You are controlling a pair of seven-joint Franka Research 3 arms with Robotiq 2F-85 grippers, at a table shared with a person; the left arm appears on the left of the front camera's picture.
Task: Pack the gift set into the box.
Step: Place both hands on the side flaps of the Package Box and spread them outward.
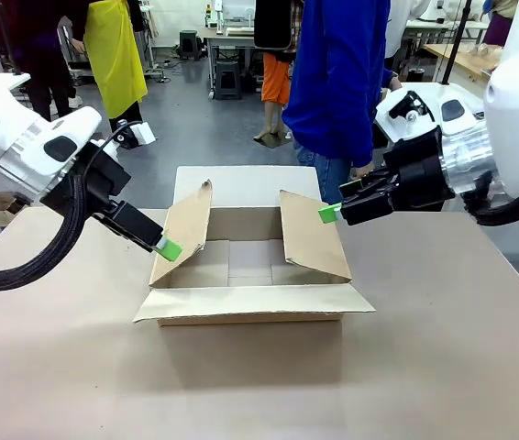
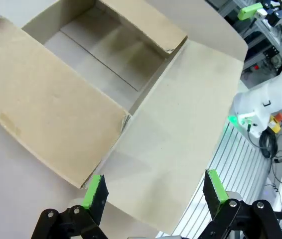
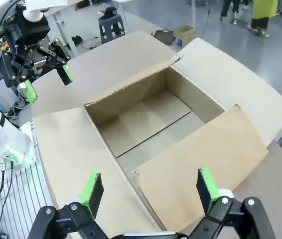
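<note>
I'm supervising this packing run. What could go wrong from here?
1. The two side flaps of the box stand raised and seem to lean inward, so they may block anything lowered in.
2. The open left gripper and right gripper sit close to those flaps; a push might slide or crumple the carton.

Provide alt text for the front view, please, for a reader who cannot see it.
An open, empty cardboard box sits on the table. The left gripper and right gripper, both open, flank its side flaps; a person stands behind.
</note>
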